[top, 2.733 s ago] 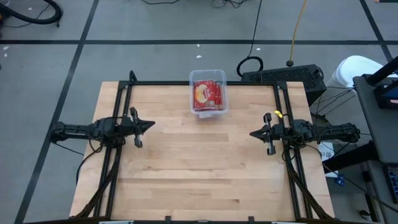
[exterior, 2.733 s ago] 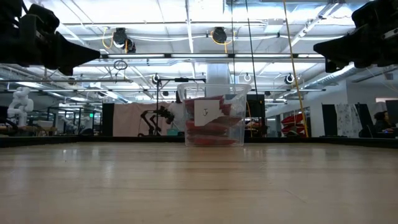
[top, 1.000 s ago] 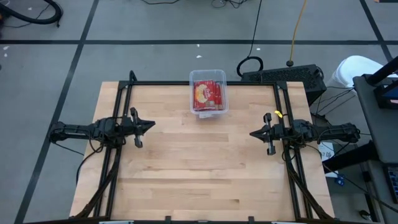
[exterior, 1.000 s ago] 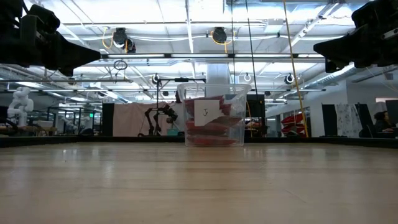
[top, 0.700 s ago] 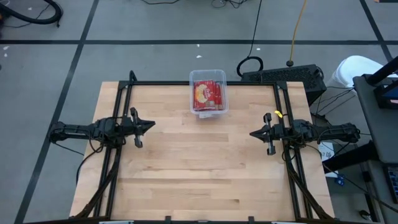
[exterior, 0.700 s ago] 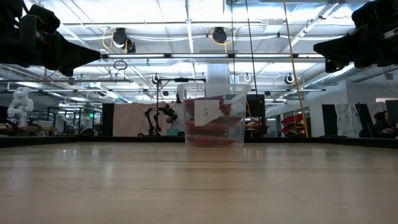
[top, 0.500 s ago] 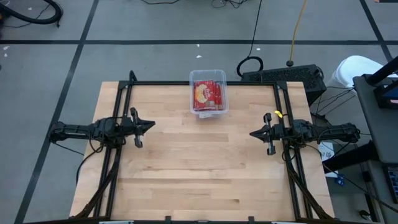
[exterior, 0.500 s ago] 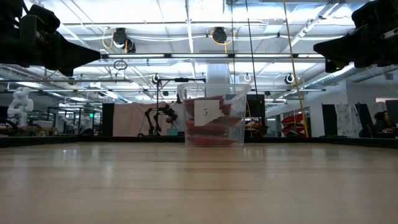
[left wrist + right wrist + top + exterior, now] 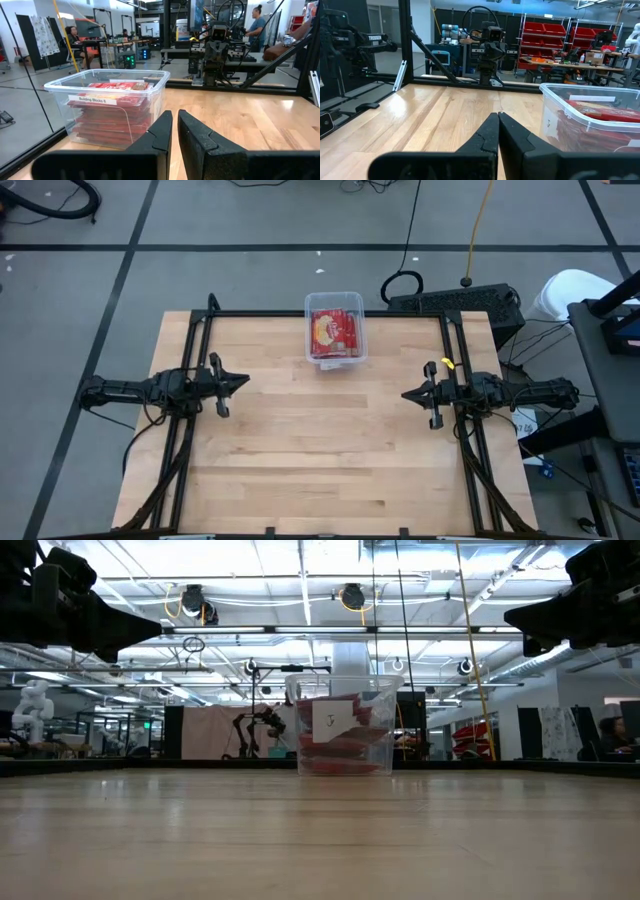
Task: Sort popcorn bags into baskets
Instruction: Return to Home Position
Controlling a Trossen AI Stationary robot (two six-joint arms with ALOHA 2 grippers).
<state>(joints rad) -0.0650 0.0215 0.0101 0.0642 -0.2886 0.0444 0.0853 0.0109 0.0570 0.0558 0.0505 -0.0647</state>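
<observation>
A clear plastic basket [image 9: 336, 328] stands at the middle of the table's far edge, its base on the wood. Red popcorn bags [image 9: 334, 331] lie stacked inside it, also seen through its wall in the left wrist view [image 9: 112, 110] and the low view [image 9: 340, 740]. My left gripper [image 9: 243, 381] hovers level over the table's left side, shut, pointing right. My right gripper [image 9: 407, 394] hovers level over the right side, shut, pointing left. Neither holds anything.
A black frame [image 9: 330, 313] runs along the table's far edge and both sides. Bare wood [image 9: 320, 440] spreads between the arms and toward the near edge. People sit and stand in the room beyond the table [image 9: 257, 22].
</observation>
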